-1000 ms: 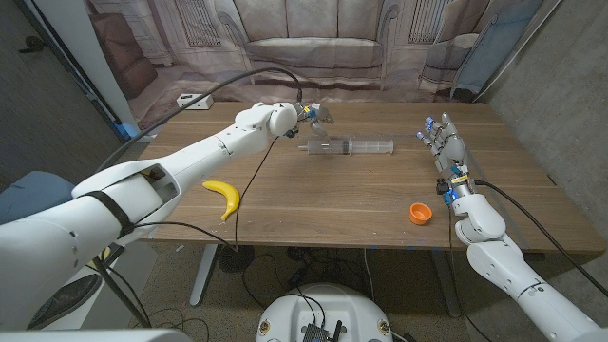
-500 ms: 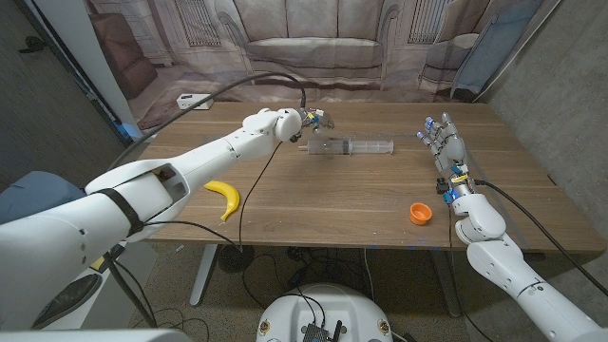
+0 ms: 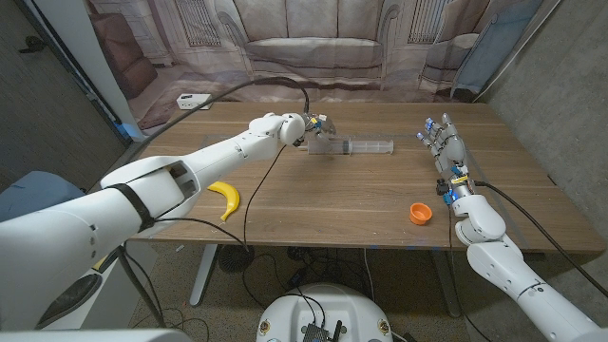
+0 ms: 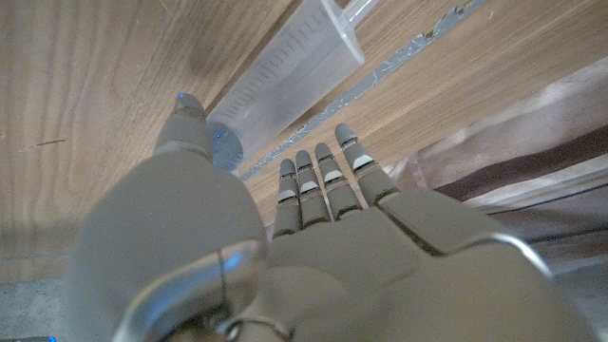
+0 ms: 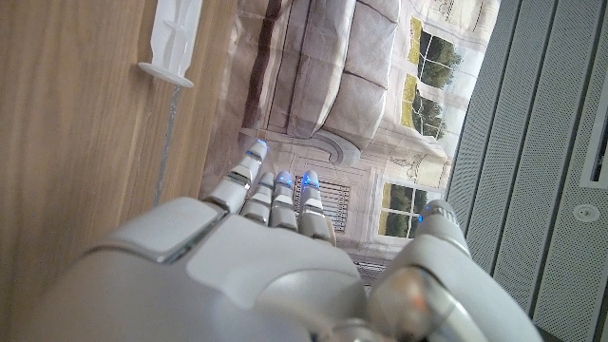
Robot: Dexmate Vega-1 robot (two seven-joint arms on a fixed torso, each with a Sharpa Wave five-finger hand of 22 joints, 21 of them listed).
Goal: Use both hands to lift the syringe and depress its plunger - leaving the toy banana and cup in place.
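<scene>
The clear syringe [image 3: 347, 146] lies on its side at the table's far middle, barrel to the left and plunger rod drawn out to the right. My left hand [image 3: 310, 124] hovers at the barrel's left end. In the left wrist view its thumb [image 4: 185, 122] and straight fingers [image 4: 325, 176] are apart, with the barrel [image 4: 285, 71] just beyond them and nothing gripped. My right hand [image 3: 445, 144] is held level at the right of the table, fingers spread, holding nothing, well apart from the plunger's end flange [image 5: 166, 74]. The toy banana [image 3: 225, 198] lies front left. The orange cup [image 3: 420, 213] sits front right.
A white power strip [image 3: 193, 101] lies at the table's back left corner. A black cable [image 3: 256, 180] hangs from my left arm over the table's front edge. A printed sofa backdrop [image 3: 304, 43] stands behind the table.
My left hand has moved right and down, closing in on the syringe barrel's left end. The right hand, syringe, banana and cup have stayed where they were.
</scene>
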